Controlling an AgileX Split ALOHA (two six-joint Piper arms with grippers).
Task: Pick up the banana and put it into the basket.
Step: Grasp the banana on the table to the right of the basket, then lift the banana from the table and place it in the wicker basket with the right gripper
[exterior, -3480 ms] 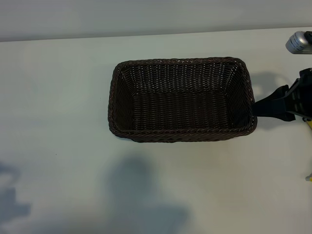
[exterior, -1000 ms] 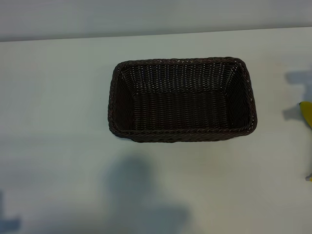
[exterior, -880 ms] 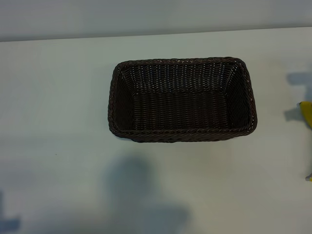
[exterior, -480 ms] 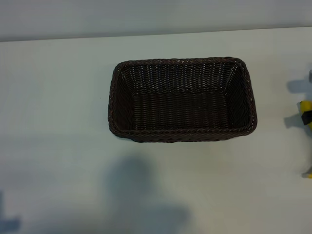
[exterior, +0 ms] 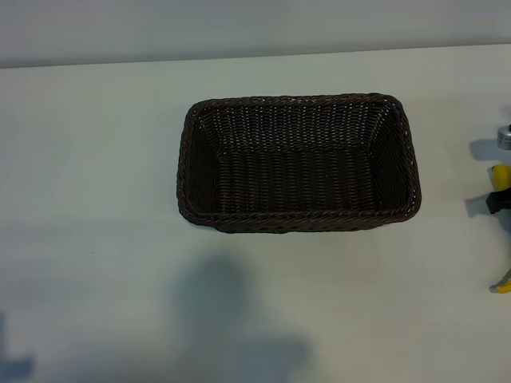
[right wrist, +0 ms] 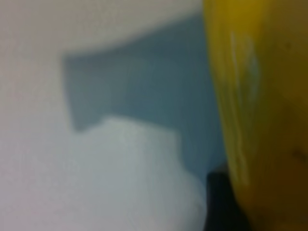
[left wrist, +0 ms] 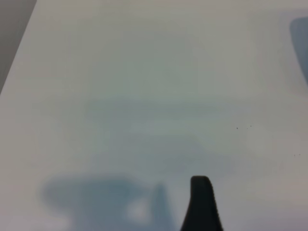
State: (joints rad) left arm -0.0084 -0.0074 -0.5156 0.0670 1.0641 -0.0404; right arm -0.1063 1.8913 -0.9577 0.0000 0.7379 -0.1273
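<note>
Three views: exterior from above, plus my two wrist cameras.
Basket: dark brown wicker basket (exterior: 299, 163) sits mid-table (exterior: 96, 199), long axis running left-right in the exterior view, nothing inside it.
Banana place: banana (exterior: 501, 177) is at the far right edge of the exterior view, well apart from the basket, on the table.
Banana axis: I only see two yellow bits there, one higher and one lower at the frame edge, so the long axis looks to run roughly near-far, across the basket's long axis; which end is the tip I cannot tell.
Right gripper: a dark part of my right gripper (exterior: 500, 201) crosses the banana between those yellow bits, with a metal piece just above at the edge; jaws partly open around the fruit; whether they actually pinch it I cannot tell.
Right wrist only: banana (right wrist: 260, 110) fills one side very close up, a dark fingertip (right wrist: 222, 202) right against it, gripper shadow on the table beside.
Left gripper: not in the exterior view; the left wrist view shows one dark fingertip (left wrist: 201, 204) over bare table, jaws wide apart, holding nothing.
Exterior only: basket shows nowhere else.
</note>
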